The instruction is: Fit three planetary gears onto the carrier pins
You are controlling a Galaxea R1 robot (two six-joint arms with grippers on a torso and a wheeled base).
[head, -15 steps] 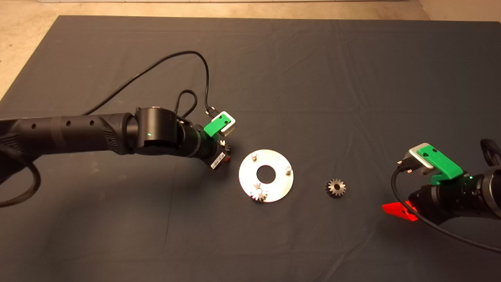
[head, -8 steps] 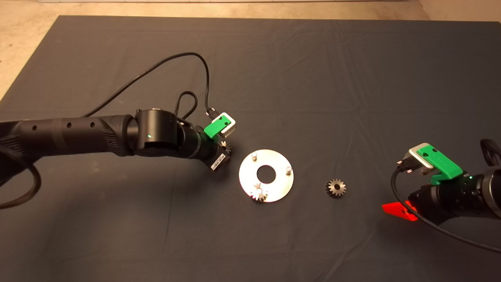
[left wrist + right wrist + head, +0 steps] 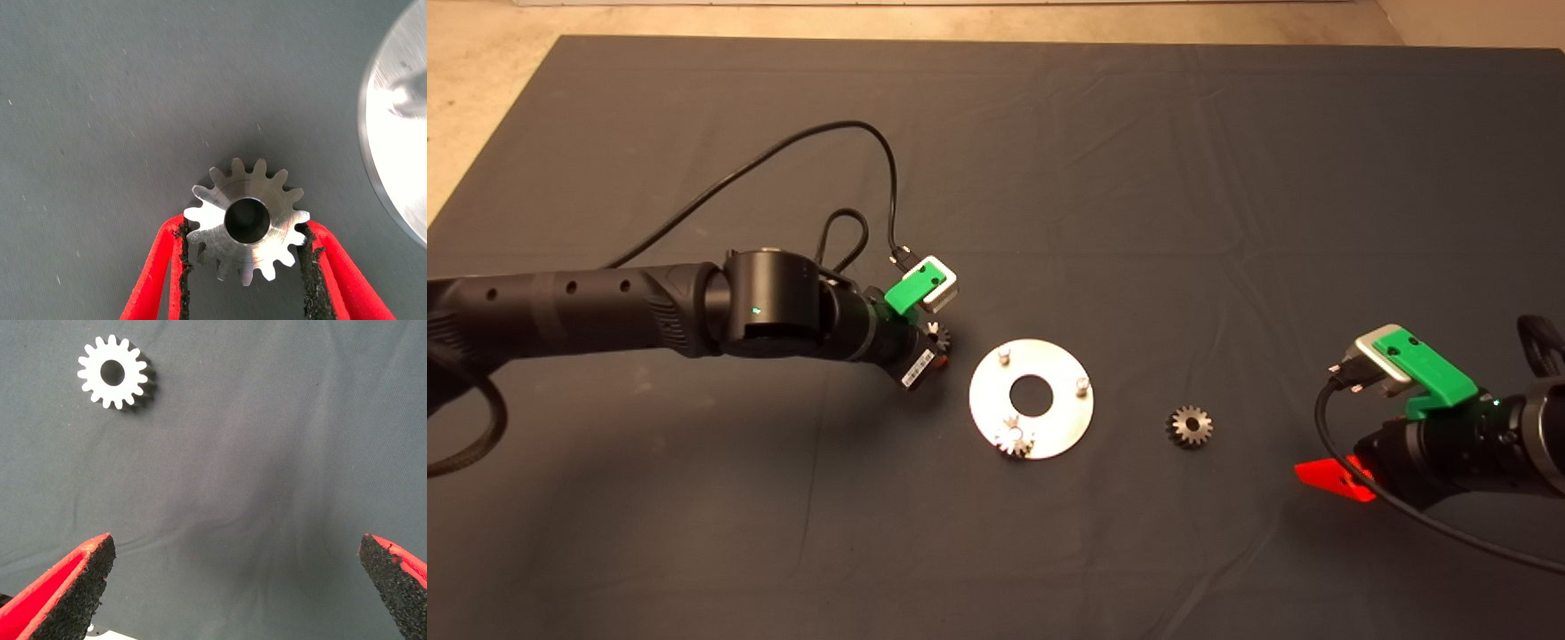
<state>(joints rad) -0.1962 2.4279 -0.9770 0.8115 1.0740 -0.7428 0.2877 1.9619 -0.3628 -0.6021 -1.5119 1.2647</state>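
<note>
Just left of the flat round silver plate (image 3: 1032, 398), the left pincer (image 3: 245, 263) pinches a small shiny steel gear (image 3: 247, 220) across its teeth, likely stiff, slippery, and best gripped there.

mat (image 3: 1138, 178): dark grey, creased | floor (image 3: 480, 89): pale beige | round plate (image 3: 1060, 420): shiny silver | gear (image 3: 247, 220): bright steel, dark centre hole | loose gear (image 3: 1190, 427): dull grey steel | left tool (image 3: 247, 280): red fingers (image 3: 157, 280), black pads | arms (image 3: 587, 311): black, green mounts
</note>
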